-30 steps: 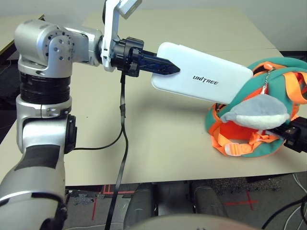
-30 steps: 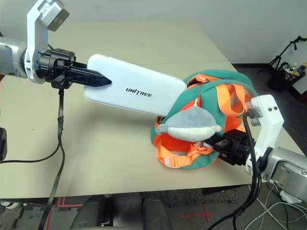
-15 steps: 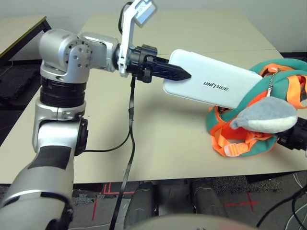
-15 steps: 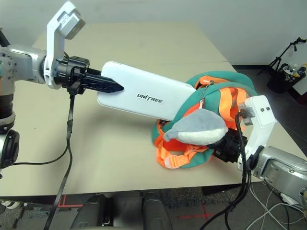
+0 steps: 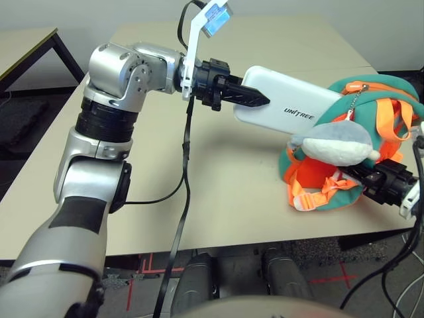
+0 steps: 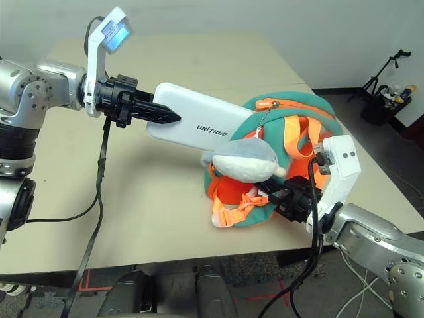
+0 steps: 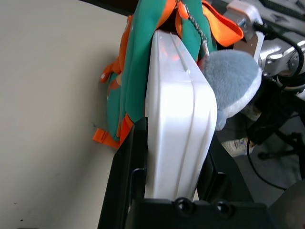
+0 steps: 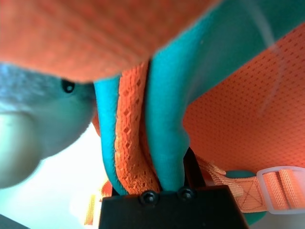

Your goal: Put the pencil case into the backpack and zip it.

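1. From my seat, the pencil case [image 5: 288, 110] is up off the table, pinched on edge at its near end between the left gripper's [image 5: 246, 97] two black fingers, lettering facing me.
2. Its far end, the one pointing away from that hand, is poked into the backpack's [image 6: 291, 126] teal opening; most of the case is outside the bag.
3. The grey plush toy [image 6: 242, 161] hangs on its chain just under the case, right against the bag's front.
4. The right gripper [image 6: 286, 199] is clamped shut on the backpack's lower edge, teal fabric and orange strap [image 8: 131, 157] squeezed between its fingers.
5. The backpack sits near the table's [image 5: 225, 192] front edge, propped by that right hand.
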Robot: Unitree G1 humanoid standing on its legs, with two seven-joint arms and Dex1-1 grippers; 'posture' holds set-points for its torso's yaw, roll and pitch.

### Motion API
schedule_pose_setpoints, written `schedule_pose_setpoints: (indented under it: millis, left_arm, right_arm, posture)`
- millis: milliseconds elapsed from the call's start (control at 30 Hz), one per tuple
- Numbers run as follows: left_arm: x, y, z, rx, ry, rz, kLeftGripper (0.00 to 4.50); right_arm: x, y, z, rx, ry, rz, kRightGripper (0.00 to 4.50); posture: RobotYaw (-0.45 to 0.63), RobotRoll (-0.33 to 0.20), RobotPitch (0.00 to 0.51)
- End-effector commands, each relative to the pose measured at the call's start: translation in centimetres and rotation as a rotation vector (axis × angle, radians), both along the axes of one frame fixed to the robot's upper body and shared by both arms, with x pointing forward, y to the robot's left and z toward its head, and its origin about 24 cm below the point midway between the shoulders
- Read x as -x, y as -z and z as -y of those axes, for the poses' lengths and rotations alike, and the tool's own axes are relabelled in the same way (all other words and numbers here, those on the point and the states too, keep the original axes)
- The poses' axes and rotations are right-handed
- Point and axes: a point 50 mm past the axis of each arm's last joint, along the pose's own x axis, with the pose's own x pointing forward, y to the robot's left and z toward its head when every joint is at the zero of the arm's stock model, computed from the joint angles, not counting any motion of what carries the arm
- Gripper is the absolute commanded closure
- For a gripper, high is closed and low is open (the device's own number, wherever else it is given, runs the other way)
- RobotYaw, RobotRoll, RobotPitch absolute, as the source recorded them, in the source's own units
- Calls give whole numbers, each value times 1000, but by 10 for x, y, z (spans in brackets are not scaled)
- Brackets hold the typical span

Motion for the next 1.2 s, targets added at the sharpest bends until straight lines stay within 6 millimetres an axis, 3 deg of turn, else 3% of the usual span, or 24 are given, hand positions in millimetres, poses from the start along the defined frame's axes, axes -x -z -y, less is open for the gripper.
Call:
schedule_pose_setpoints:
  millis: [33,400,700,967,1167,1200]
  left_arm:
    - [1,9,16,-49,68,3,3123]
    - [-14,37,60,-129,104,1,3123]
    - [-12,69,102,-204,156,14,3123]
    - [-10,81,107,-260,199,27,3123]
    - [-16,69,95,-244,180,66,3123]
    - [-17,61,89,-221,161,69,2381]
  right_arm:
    - [1,3,-9,-4,-36,-7,4355]
    - [-2,0,-2,24,-20,-2,4355]
    - [-3,-4,2,44,-19,-2,4355]
    - [-2,-1,-2,33,4,22,4355]
    - [-4,1,-8,17,7,42,4355]
    - [-4,2,-8,17,7,42,4355]
  posture:
    - [-214,0,71]
    - [-205,0,68]
    - [-228,0,78]
    - [-288,0,93]
    - [-293,0,86]
    - [-293,0,86]
